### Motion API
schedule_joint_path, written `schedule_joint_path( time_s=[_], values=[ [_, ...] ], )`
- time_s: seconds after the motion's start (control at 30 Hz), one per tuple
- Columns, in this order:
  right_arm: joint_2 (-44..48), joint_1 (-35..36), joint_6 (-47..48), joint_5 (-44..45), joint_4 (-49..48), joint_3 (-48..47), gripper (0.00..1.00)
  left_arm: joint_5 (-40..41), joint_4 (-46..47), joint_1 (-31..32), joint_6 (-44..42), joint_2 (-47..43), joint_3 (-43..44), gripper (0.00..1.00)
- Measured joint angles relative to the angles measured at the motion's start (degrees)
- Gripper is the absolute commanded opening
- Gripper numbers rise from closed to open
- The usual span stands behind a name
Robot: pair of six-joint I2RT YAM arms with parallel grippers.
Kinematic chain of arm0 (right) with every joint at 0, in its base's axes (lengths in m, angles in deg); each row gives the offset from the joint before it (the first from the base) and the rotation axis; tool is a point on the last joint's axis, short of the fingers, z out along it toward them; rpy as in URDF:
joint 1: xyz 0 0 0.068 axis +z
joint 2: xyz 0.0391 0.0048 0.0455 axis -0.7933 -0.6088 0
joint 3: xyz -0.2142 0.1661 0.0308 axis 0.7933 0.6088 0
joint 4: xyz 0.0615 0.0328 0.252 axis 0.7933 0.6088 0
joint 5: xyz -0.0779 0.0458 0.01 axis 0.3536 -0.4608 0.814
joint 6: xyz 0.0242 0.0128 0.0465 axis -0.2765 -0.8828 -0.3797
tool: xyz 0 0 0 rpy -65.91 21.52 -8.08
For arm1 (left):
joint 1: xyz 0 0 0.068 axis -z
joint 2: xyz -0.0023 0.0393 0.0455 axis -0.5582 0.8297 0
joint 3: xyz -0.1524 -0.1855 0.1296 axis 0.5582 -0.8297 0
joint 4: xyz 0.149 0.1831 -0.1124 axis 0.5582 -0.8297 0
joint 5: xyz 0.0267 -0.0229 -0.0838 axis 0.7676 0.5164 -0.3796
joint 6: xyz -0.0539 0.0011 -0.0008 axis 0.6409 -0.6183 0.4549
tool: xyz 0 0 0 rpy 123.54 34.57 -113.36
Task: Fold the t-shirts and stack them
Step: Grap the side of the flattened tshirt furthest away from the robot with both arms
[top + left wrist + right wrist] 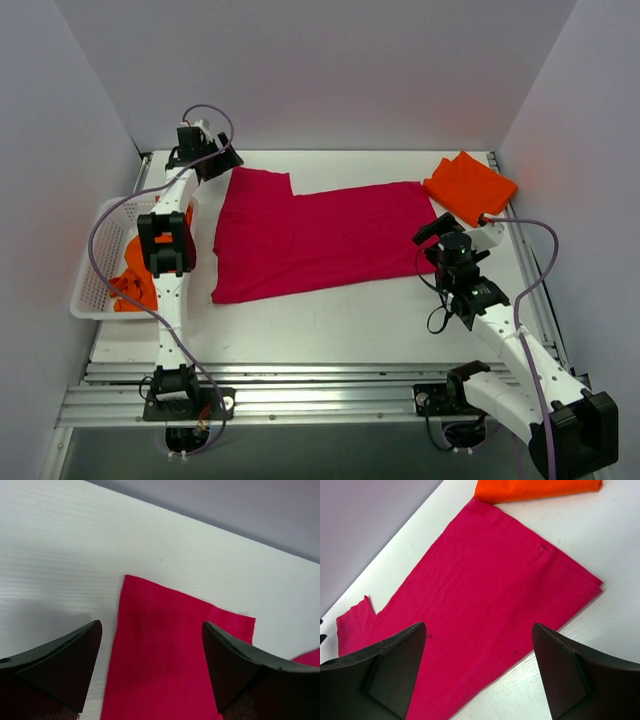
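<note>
The crimson t-shirt (310,240) lies flat on the white table (330,320), folded lengthwise, its sleeve pointing to the far left corner. My left gripper (222,160) hovers open over that sleeve end, and the red cloth (170,645) shows between its black fingers (75,655) without being held. The right gripper (433,234) stands open just above the shirt's right edge (485,580), nothing between its jaws. A folded orange t-shirt (470,187) rests at the far right corner, touching the crimson one's corner (535,489). More orange cloth (135,285) sits in the basket.
A white mesh basket (95,270) stands at the table's left edge, beside the left arm. Pale walls close in the back and both sides. A metal rail (320,385) runs along the near edge by the arm bases.
</note>
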Motion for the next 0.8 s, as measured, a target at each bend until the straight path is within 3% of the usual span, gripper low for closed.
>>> schedule_joint_path(
  time_s=[0.2, 0.8],
  values=[
    [0.3, 0.4, 0.7, 0.0, -0.2, 0.0, 0.82, -0.8, -5.0, -1.0, -0.6, 8.3, 16.0, 0.92],
    [6.3, 0.4, 0.8, 0.1, -0.2, 0.0, 0.82, 3.7, -10.1, 1.6, 2.9, 14.3, 23.0, 0.94]
  ],
)
